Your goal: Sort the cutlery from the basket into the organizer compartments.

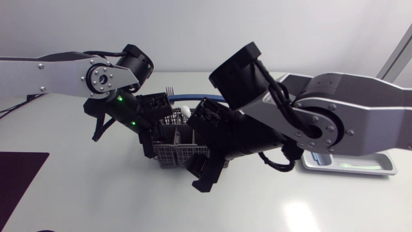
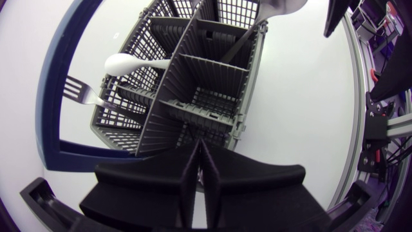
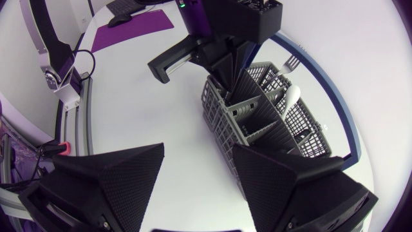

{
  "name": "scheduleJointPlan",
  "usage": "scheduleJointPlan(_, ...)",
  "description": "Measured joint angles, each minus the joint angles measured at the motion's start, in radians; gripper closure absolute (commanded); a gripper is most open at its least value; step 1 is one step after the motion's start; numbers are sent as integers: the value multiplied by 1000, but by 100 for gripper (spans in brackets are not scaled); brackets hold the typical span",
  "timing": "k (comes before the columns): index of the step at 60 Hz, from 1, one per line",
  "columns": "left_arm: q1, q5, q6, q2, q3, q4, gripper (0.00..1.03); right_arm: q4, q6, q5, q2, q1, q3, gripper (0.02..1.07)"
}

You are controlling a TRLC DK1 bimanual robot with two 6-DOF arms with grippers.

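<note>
Left gripper [image 2: 199,151] pinched tight on near end wall of basket [image 1: 177,153], mid-table. Right gripper [image 3: 197,149] spread wide, empty, just beside basket. Fork [image 2: 80,90] and white spoon [image 2: 129,63] poking out of far end. Organizer [image 1: 386,169] well apart, partly under right arm.

Matt grey plastic mesh forms the basket [image 2: 193,84]; the fork [image 2: 80,90] is glossy metal, the spoon [image 2: 129,62] smooth white plastic. The fingers [image 3: 109,183] of the right hand [image 3: 197,154] are matt black, finely grained.
</note>
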Motion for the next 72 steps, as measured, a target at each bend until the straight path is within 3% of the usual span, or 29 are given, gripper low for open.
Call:
scheduleJointPlan(43, 11, -74, 0, 17, 82, -129, 89, 0, 0, -1, -39, 0, -26, 30)
scheduleJointPlan(56, 14, -78, -19, 27, 97, -147, 75, 0, 0, -1, -50, 0, -31, 30)
scheduleJointPlan(72, 11, -105, -54, 69, 122, -177, 70, 0, 0, -1, -67, 0, -31, 30)
